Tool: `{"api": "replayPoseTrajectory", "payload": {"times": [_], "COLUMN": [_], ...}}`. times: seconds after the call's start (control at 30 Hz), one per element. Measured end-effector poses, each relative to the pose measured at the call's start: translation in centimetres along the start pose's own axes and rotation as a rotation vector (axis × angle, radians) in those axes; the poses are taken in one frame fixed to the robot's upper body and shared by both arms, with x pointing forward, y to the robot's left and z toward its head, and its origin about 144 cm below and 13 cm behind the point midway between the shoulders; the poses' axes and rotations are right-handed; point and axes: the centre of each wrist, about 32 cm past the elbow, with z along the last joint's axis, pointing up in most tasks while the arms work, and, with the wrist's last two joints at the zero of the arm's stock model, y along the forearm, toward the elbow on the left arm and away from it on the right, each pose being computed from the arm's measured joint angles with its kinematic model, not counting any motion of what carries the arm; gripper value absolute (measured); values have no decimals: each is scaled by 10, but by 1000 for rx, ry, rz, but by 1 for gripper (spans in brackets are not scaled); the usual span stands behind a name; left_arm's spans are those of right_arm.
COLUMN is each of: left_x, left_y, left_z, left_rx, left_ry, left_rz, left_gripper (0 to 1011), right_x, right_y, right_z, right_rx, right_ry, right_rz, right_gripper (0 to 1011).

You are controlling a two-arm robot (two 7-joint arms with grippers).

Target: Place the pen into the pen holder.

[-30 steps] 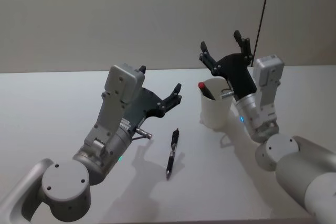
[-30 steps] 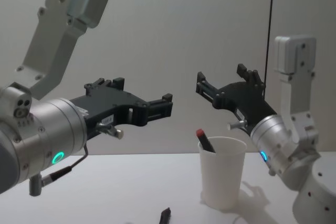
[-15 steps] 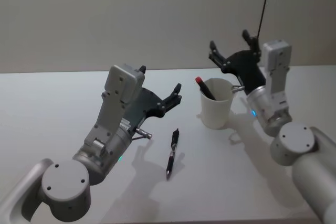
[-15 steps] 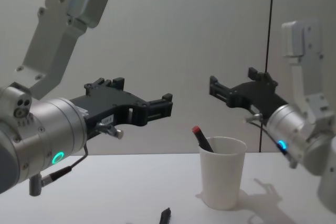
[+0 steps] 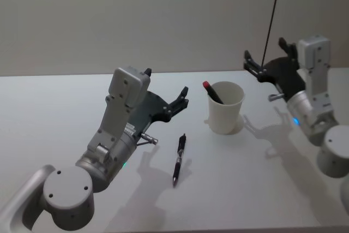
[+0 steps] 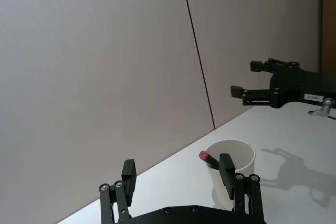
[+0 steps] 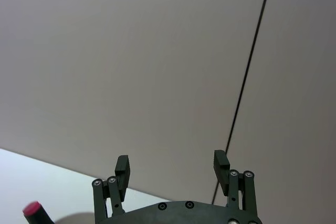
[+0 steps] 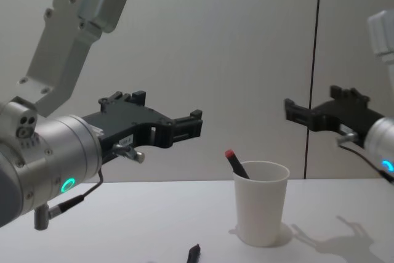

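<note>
A white paper cup, the pen holder, stands upright on the table right of centre. A red-capped pen leans inside it. A black pen lies flat on the table in front and to the left of the cup. My left gripper hovers open and empty, left of the cup and above the black pen. My right gripper is open and empty, raised to the right of the cup.
The white table runs back to a plain wall. A thin dark vertical line crosses the wall behind the right gripper. Bare tabletop lies around the cup and the black pen.
My right gripper, open throughout, has drawn away from above the cup toward the right. The red-capped pen stays in the cup. The left arm and the black pen have not moved.
</note>
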Motion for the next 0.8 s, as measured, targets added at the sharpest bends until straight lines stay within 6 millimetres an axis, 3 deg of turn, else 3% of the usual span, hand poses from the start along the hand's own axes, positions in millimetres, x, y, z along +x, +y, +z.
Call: {"api": "replayPoseTrajectory", "payload": {"times": [0.8], "left_x": [0], "left_y": [0], "left_z": [0], "left_rx": [0], "left_ry": [0], "left_rz": [0], "left_gripper": [1004], "right_x": [52], "right_y": [-70], "right_z": [5], "right_rx": [-180], "right_ry": [-43], "right_rz": [-44], "right_gripper": [1001]}}
